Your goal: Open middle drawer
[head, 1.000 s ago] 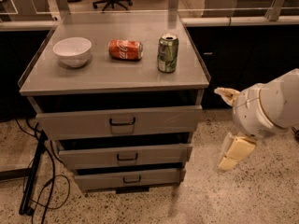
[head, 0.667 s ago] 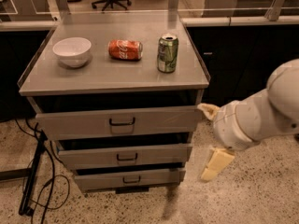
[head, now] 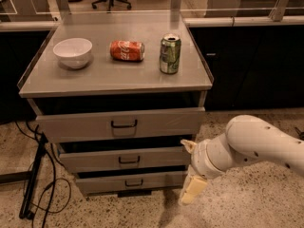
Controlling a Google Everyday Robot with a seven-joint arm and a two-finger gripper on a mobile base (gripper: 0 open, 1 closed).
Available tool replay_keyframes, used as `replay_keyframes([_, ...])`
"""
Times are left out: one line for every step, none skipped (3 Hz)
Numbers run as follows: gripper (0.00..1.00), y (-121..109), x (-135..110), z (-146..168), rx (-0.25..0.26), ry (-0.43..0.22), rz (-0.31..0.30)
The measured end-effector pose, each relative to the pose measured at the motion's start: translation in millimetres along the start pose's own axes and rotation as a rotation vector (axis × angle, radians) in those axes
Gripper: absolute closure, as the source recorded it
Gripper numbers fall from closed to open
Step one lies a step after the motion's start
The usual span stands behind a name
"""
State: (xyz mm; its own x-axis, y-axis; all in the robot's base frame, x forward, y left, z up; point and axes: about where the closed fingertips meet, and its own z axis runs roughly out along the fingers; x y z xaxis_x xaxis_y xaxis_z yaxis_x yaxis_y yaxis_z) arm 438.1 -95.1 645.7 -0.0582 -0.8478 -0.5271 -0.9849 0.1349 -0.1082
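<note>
The gripper [head: 186, 171] hangs low at the cabinet's [head: 118, 79] right front corner, its fingers spread wide and holding nothing. Just left of it, the middle drawer [head: 90, 159] looks shut, and its loop handle [head: 129, 160] is ungrasped, so reaching, gripping and pulling remain. On top, the tipped red can [head: 127, 51] reads Coca-Cola. The green can's [head: 170, 54] label is illegible.

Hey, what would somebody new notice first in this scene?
The big white robot arm at lower right, its gripper open beside the right end of the middle drawer. Then the row on the cabinet top: a white bowl, a red can on its side and an upright green can.
</note>
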Motion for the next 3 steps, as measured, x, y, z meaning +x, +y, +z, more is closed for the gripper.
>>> replay_keyframes([0.00, 0, 0, 0, 0.000, 0.000, 0.000])
replay_keyframes([0.00, -15, -6, 7, 0.041, -0.005, -0.011])
replay_keyframes([0.00, -77, -18, 20, 0.168, -0.005, -0.047])
